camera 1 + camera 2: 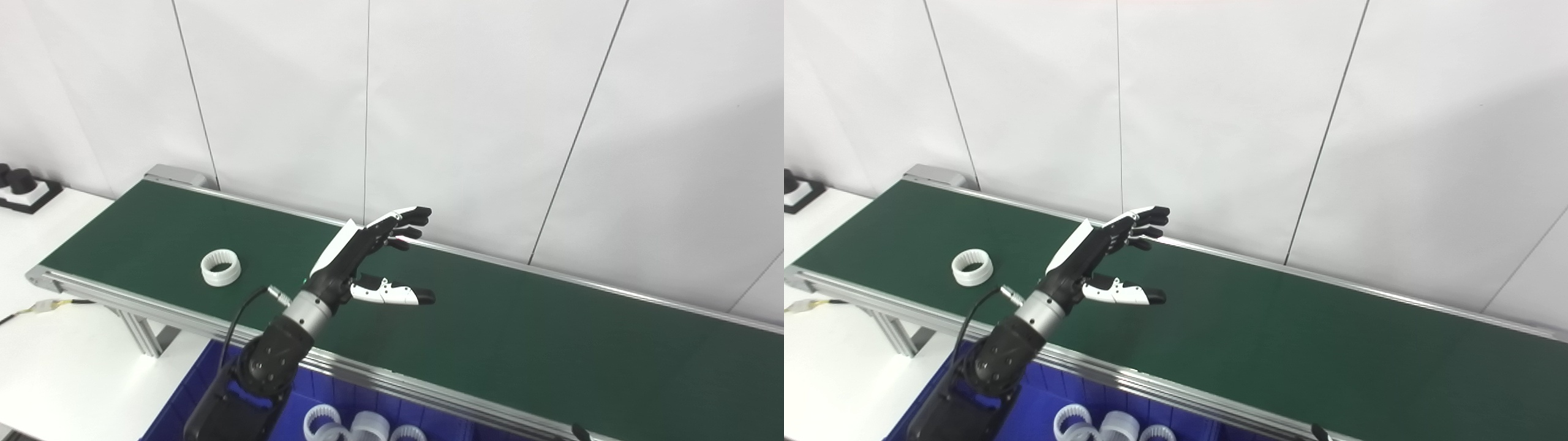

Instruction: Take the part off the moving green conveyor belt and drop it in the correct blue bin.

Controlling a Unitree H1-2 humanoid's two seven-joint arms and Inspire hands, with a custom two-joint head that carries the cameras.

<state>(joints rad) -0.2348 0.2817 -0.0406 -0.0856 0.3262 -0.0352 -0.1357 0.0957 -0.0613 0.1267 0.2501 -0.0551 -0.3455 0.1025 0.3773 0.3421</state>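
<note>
A white ribbed ring (220, 267) lies flat on the green conveyor belt (520, 331) near its left end; it also shows in the right eye view (972, 267). My left hand (367, 257) is raised over the middle of the belt, to the right of the ring and well apart from it. Its fingers (410, 220) are stretched out and its thumb (395, 294) is spread, and it holds nothing. A blue bin (184, 398) sits below the belt's near rail with several white rings (361, 425) in it. My right hand is out of view but for a fingertip at the bottom edge.
A white table (67, 361) lies to the left with a cable (37, 308) on it. A black and white object (21, 187) stands at the far left. A white panelled wall runs close behind the belt. A small dark tip (580, 433) shows at the bottom edge.
</note>
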